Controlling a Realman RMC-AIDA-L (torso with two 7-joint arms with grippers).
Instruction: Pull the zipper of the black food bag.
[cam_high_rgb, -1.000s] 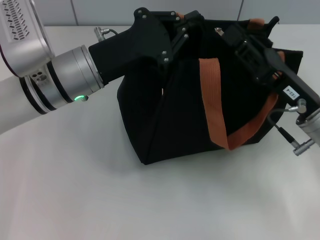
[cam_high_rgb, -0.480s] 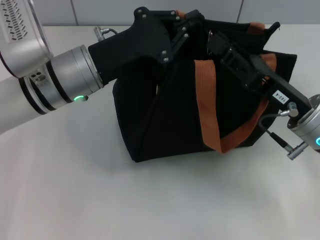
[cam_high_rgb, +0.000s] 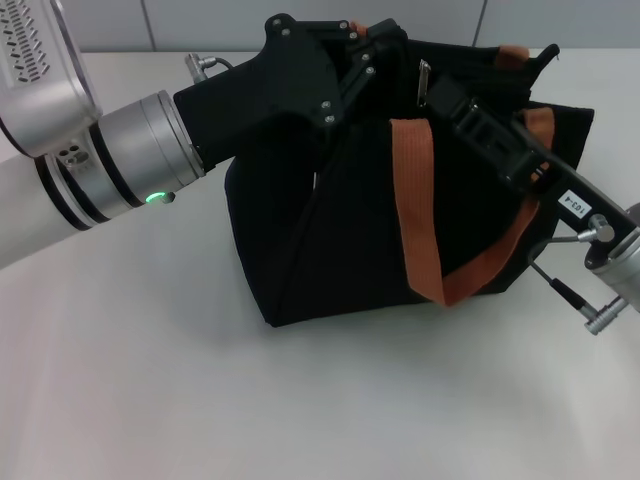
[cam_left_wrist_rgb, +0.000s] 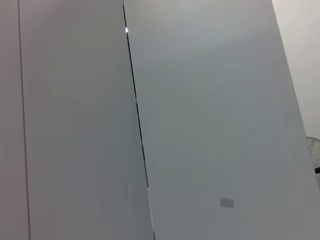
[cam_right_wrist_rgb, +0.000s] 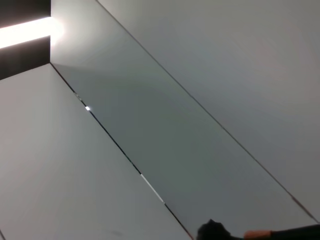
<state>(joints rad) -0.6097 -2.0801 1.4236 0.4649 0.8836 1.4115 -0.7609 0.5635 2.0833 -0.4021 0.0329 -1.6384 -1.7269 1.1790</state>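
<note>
Both end effectors work at the top of the black food bag (cam_high_rgb: 370, 220), which stands on the white bench (cam_high_rgb: 150, 400) slightly toward 1 o'clock of the head view's centre. Left end effector (cam_high_rgb: 375, 45) reaches in from 9 o'clock and sits on the bag's upper rim at about 12 o'clock; its tips are nearly pressed together. Right end effector (cam_high_rgb: 432, 88) comes in from 4 o'clock, lying diagonally over the bag's top, its tip just beside the zipper (cam_high_rgb: 423, 82), a silver tab standing upright on the top edge. It is not pinching that tab.

One rust-orange handle (cam_high_rgb: 420, 230) hangs down the bag's front face, looping toward 4 o'clock under the right arm. The bag's lower edge runs from 8 o'clock toward 4 o'clock. Open bench lies wide toward 6 and 7 o'clock; toward 3 o'clock the right wrist and its cables crowd the bag's side. Both wrist views show mostly pale wall panels; the right one catches a sliver of black and orange at its lower edge.

Compared with a second ago, the bag's lower left corner has shifted toward 9 o'clock, and the right end effector and the silver tab have also moved toward 9 o'clock along the top.
</note>
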